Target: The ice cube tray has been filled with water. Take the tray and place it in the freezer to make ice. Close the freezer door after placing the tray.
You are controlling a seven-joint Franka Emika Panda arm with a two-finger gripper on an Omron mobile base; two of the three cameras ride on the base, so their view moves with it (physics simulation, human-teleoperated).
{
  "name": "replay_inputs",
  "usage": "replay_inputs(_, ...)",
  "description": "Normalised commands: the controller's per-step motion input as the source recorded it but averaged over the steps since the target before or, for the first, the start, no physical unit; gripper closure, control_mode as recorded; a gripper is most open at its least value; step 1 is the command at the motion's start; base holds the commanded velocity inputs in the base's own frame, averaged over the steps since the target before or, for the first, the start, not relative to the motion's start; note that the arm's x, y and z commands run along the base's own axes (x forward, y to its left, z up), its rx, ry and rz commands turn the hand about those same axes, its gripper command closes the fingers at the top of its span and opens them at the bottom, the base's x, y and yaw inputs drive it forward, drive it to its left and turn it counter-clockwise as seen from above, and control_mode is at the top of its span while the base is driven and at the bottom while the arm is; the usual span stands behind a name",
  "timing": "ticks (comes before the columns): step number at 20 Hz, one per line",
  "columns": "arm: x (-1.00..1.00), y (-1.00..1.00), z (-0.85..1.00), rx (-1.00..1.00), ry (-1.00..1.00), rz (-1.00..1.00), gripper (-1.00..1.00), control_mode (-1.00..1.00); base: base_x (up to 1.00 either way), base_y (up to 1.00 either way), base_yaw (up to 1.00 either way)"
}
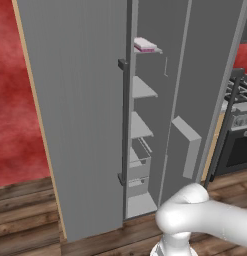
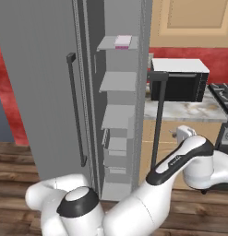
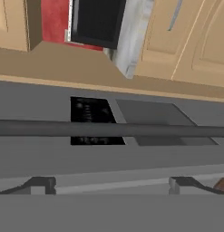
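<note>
Red-walled kitchen: with the ice cube tray (image 1: 145, 45) already on the freezer (image 1: 141, 130) top shelf, the empty gripper (image 3: 112, 183), jaws spread wide, faces a dark bar handle (image 3: 109, 129), leaving the freezer door (image 1: 75, 115) to be swung shut.

A black microwave (image 2: 179, 83) with a white top sat on the marble table (image 2: 189, 110), just right of the fridge. Right of the microwave, a dark stove (image 2: 224, 94) met the same table. Tan cabinets (image 2: 194, 18) hung above the microwave, a red wall (image 2: 217, 64) behind it. Below it lay a wooden floor (image 1: 25, 215).
</note>
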Motion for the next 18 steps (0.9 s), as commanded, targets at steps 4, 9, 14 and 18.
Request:
replay_inputs(4, 0.36, 0.04, -0.24, 0.00, 0.02, 0.00, -1.00, -1.00, 0.00, 0.00, 0.00)
replay_inputs(9, 0.22, 0.07, -0.31, 0.00, 0.00, 0.00, -1.00, -1.00, 0.00, 0.00, 0.00)
replay_inputs(14, 0.17, 0.11, -0.42, 0.00, 0.00, 0.00, -1.00, -1.00, 0.00, 0.00, 0.00)
replay_inputs(18, 0.26, 0.14, -0.39, 0.00, 0.00, 0.00, -1.00, -1.00, 0.00, 0.00, 0.00)
